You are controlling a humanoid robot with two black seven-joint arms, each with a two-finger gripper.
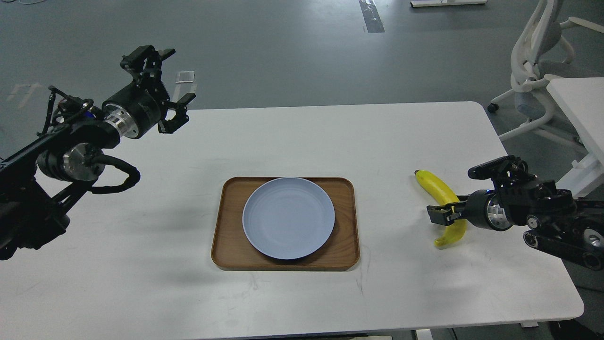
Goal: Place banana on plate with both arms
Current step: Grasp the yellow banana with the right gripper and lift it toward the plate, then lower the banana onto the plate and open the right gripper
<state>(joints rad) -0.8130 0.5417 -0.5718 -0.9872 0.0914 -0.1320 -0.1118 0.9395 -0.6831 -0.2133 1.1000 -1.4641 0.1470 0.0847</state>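
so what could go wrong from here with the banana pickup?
1. The right gripper is at the banana near its middle; whether it has closed is unclear, so the curved fruit could roll or swing from a shallow grip.
2. The plate sits loose on the wooden tray; a hard placement could shift it.
3. The left gripper hangs open, far away.

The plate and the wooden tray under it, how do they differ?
The plate is round and pale blue-lavender; the wooden tray is rectangular with rounded corners and brown. The plate is the smaller and lies inside the tray, while the tray rests directly on the white table. The plate's surface is plain and smooth; the tray shows wood grain. Both are shallow with low rims, and both hold no food.
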